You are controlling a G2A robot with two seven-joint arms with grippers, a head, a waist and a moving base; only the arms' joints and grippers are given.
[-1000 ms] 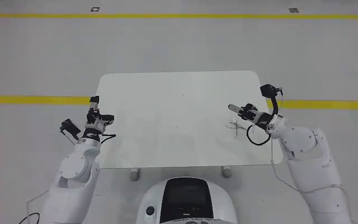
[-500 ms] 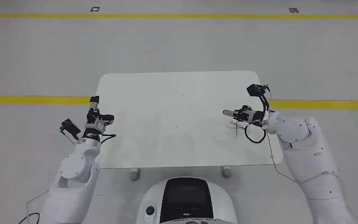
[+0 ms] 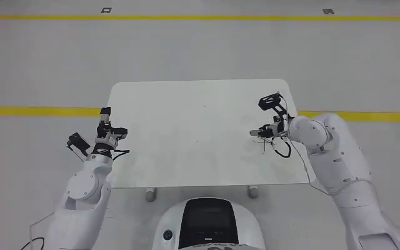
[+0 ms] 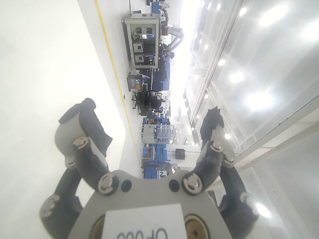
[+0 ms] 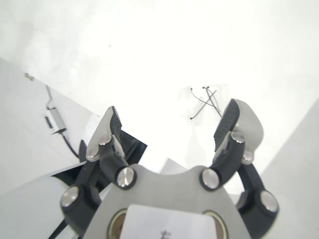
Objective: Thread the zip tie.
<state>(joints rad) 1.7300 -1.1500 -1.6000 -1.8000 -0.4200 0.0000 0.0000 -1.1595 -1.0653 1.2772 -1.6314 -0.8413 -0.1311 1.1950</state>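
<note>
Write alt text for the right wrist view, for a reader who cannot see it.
The right gripper, jaws open, hangs over a white table. Thin black zip ties lie crossed on it just ahead of the jaws.

My top camera sits on the robot above its arms and looks steeply down, far enough off to take in the whole desk and the floor beyond it. The right wrist camera rides close behind the right hand, tilted down at the desk. It shares with the top view the patch of desk where the zip ties lie. The left wrist camera, behind the left hand, faces away past the desk, rolled sideways — sharing the yellow floor line and part of the desk.
</note>
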